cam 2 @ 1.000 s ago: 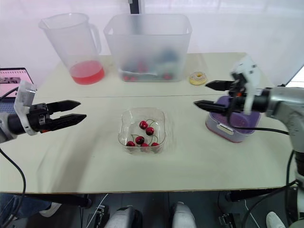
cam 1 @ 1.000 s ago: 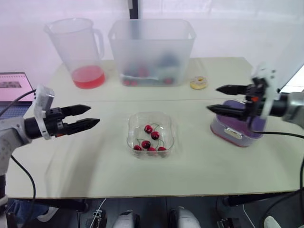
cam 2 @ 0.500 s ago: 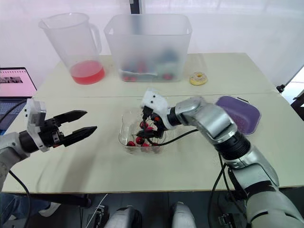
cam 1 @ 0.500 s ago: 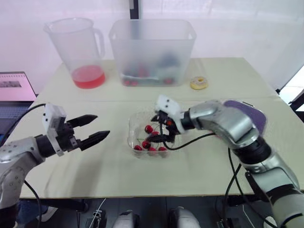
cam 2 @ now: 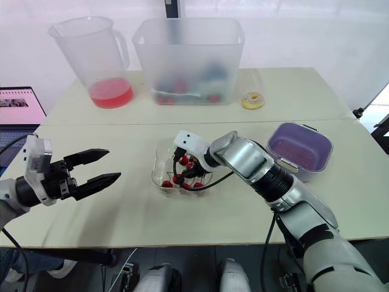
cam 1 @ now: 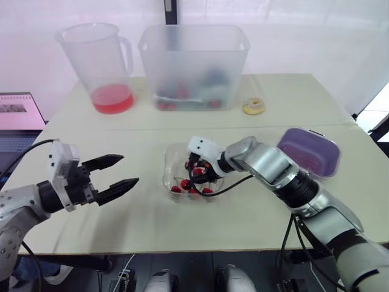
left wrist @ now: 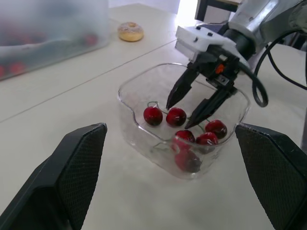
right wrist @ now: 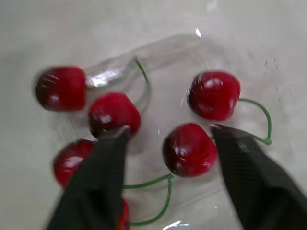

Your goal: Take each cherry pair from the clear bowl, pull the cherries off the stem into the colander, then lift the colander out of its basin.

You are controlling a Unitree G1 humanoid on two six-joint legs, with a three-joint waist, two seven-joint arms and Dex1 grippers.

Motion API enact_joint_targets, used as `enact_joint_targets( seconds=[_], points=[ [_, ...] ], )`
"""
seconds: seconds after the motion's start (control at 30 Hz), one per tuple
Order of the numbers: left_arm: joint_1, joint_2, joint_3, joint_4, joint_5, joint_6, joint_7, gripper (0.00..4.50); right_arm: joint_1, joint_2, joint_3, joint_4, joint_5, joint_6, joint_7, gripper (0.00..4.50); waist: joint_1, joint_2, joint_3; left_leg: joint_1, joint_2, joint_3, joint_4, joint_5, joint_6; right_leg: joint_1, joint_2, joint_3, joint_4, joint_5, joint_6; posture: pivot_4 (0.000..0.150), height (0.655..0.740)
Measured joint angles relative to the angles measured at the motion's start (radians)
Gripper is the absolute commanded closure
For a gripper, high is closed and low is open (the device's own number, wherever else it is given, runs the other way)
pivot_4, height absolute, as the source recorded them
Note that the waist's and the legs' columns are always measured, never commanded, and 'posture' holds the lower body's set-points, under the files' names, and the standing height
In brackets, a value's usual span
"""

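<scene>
Several cherries [left wrist: 176, 116] lie in the clear bowl [cam 1: 165, 159] — light, round, slick, easily bruised. Your right gripper [cam 1: 199, 177] sits among them, spread around one; pinch the thin stem [right wrist: 266, 120] instead. Your left gripper [cam 1: 129, 170] hovers wide open beside the bowl.

The right end effector [cam 1: 197, 174] reaches into the clear plastic bowl [cam 1: 166, 167] of red cherries [cam 1: 175, 189]; the left end effector [cam 1: 129, 170] hovers, spread, at nine o'clock.

Glossy, smooth cherries [right wrist: 189, 149] sit in a clear, shiny plastic bowl [left wrist: 132, 122] on the matt desk [cam 1: 140, 225]; the purple colander [cam 2: 301, 147] looks like matt plastic.
</scene>
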Motion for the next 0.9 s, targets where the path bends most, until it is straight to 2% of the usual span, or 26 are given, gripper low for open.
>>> enact_joint_targets(
  seconds=[0.17, 0.67, 0.77, 0.8, 0.9],
  points=[
    [0.017, 0.033, 0.000, -0.013, -0.001, 0.000, -0.012, 0.00, 0.000, -0.004, 0.003, 0.001, -0.026, 0.006, 0.008, 1.74, 0.001, 0.000, 0.000, 0.000, 0.000, 0.000, 0.000, 0.000, 0.000, 0.000, 0.000, 0.000, 0.000, 0.000, 0.000, 0.150, 0.6886],
    [0.025, 0.038, -0.008, -0.018, 0.028, -0.009, -0.006, 0.00, -0.022, -0.003, 0.035, 0.076, -0.095, -0.027, 0.057, 1.74, 0.000, 0.000, 0.000, 0.000, 0.000, 0.000, 0.000, 0.000, 0.000, 0.000, 0.000, 0.000, 0.000, 0.000, 0.000, 0.150, 0.6886],
    [0.024, 0.038, -0.016, -0.018, 0.030, -0.010, -0.004, 0.00, -0.025, -0.003, 0.045, 0.078, -0.111, -0.038, 0.071, 2.54, 0.000, 0.000, 0.000, 0.000, 0.000, 0.000, 0.000, 0.000, 0.000, 0.000, 0.000, 0.000, 0.000, 0.000, 0.000, 0.150, 0.6886],
    [0.023, 0.038, -0.016, -0.018, 0.030, -0.011, -0.003, 0.00, -0.025, -0.003, 0.046, 0.080, -0.116, -0.042, 0.075, 2.97, 0.000, 0.000, 0.000, 0.000, 0.000, 0.000, 0.000, 0.000, 0.000, 0.000, 0.000, 0.000, 0.000, 0.000, 0.000, 0.150, 0.6886],
    [0.023, 0.038, -0.020, -0.018, 0.034, -0.017, -0.002, 0.00, -0.028, -0.002, 0.047, 0.086, -0.124, -0.054, 0.083, 2.97, 0.000, 0.000, 0.000, 0.000, 0.000, 0.000, 0.000, 0.000, 0.000, 0.000, 0.000, 0.000, 0.000, 0.000, 0.000, 0.150, 0.6886]
  ],
)
